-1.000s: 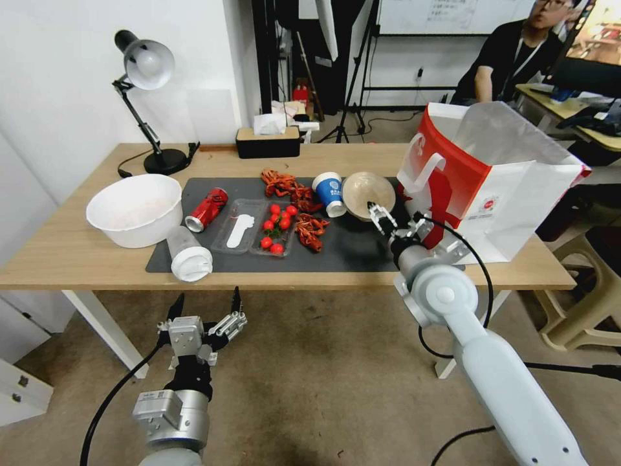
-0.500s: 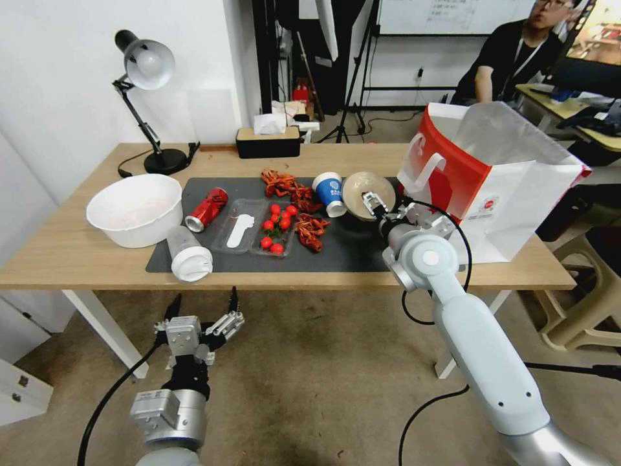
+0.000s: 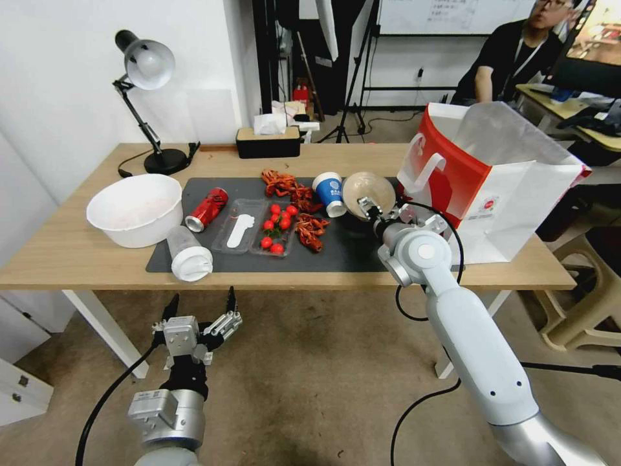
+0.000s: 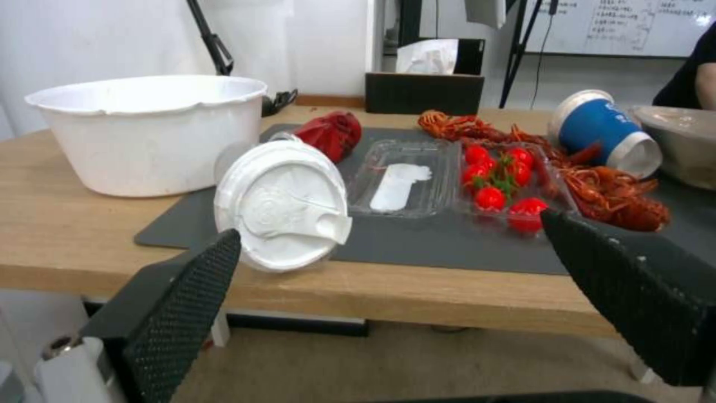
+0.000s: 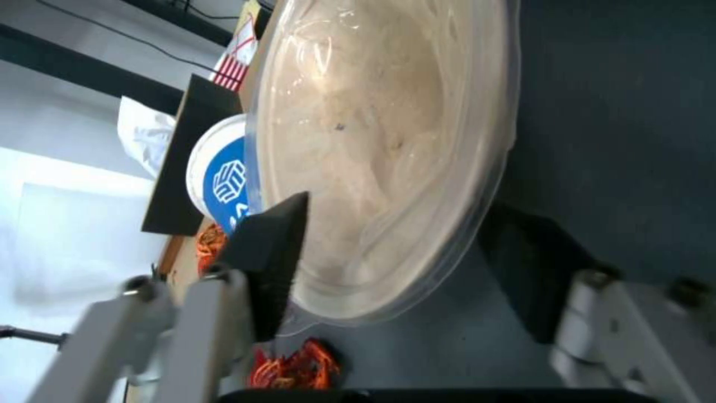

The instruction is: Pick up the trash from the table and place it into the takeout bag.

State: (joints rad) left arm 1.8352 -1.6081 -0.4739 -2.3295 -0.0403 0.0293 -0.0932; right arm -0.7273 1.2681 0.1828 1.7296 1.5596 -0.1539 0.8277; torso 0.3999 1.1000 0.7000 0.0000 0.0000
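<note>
The right claw (image 3: 366, 206) straddles the near rim of the bowl (image 3: 369, 191), spread, not yet clenched. A thin, slick rim could slip or tip the bowl into the blue cup (image 3: 329, 192) just beside it. The bag (image 3: 517, 194) stands close on the claw's other side. The left claw (image 3: 199, 310) hangs spread above the surface (image 3: 77, 252).

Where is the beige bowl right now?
In the head view the beige bowl sits on the dark mat's right part, between the blue-white paper cup and the takeout bag, with the right gripper at its near rim.
</note>
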